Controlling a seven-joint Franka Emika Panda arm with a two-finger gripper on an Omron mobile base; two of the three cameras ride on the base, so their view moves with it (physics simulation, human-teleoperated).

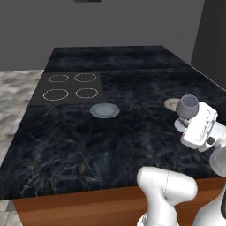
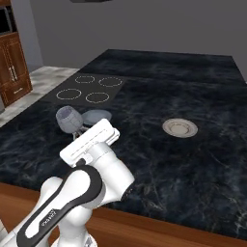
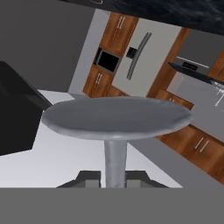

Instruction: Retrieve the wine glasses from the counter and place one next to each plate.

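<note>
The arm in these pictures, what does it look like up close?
A glossy white arm of rounded, tube-like segments, with a dark band at one joint bearing small lettering. It ends in a flat, boxy white hand. No loose cables show. The jaws are small and dark.

Dim kitchen around a black island

A grey wall (image 1: pixel 110 26) is standing behind the island (image 1: pixel 132 62), whose inset hob (image 1: pixel 70 87) is showing four white rings; pale marbled floor (image 1: pixel 17 88) is spreading to the left, and brown wooden cabinets (image 2: pixel 12 67) are lining the far side.
</note>
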